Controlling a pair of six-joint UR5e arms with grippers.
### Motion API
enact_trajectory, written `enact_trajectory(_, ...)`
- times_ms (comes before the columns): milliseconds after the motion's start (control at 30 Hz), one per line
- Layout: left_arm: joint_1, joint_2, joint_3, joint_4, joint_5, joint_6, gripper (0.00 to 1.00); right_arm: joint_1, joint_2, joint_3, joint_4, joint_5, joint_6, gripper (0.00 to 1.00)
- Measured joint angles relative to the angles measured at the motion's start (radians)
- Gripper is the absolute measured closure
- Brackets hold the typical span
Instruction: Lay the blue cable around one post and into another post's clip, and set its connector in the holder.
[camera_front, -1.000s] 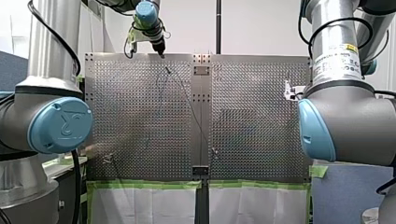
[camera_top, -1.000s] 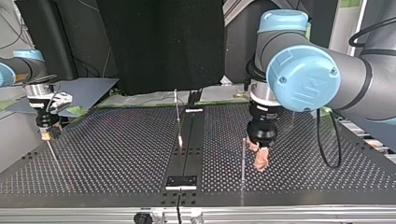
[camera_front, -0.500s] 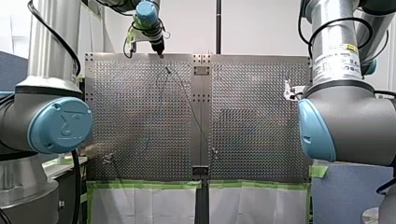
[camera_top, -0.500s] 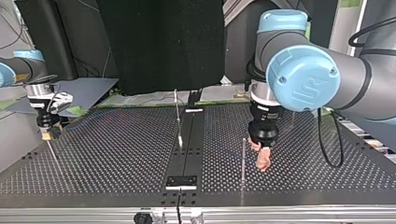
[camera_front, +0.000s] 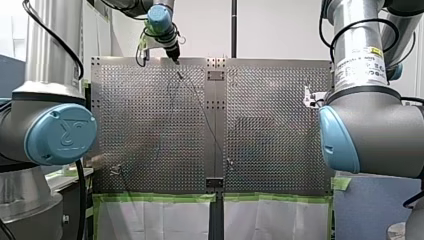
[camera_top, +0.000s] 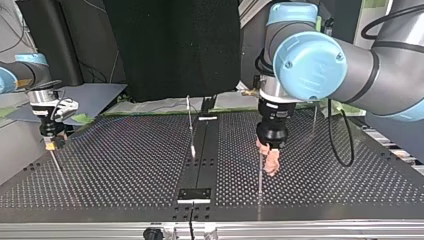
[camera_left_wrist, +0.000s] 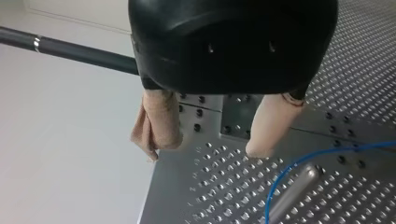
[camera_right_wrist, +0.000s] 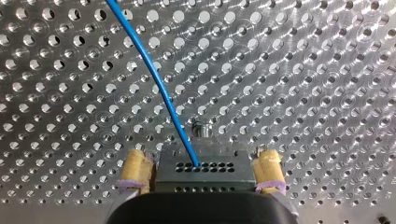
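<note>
Blue cable (camera_right_wrist: 158, 81) ends in the dark connector (camera_right_wrist: 205, 171), which my right gripper (camera_right_wrist: 201, 158) clamps between its yellow pads (camera_right_wrist: 134, 168) over the perforated table (camera_right_wrist: 303, 70). You'll see my left gripper (camera_left_wrist: 205, 149) spread wide and empty, its beige pads (camera_left_wrist: 159, 121) touching nothing. The cable curves past a metal post (camera_left_wrist: 294, 191) just ahead of it.

The thin blue cable (camera_right_wrist: 163, 88) leaves a grey, hole-dotted connector (camera_right_wrist: 219, 172) clamped between the yellow pads of my right gripper (camera_right_wrist: 201, 159) and arcs away over the table. At the far left of the table it bends just beside a slim, upright metal post (camera_left_wrist: 294, 193). I cannot tell if they touch.
</note>
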Motion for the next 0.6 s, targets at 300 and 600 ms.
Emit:
enact_trajectory(300, -0.007, 0.068, -0.071, 0.071, -0.02, -0.045, 0.0, 0.001, 0.0, 0.0, -0.002, 0.0, 0.002, 0.01)
enact_trajectory(600, -0.01, 0.091, -0.144, 0.144, 0.004, -0.051, 0.0, 0.002, 0.0, 0.0, -0.002, 0.0, 0.003, 0.01)
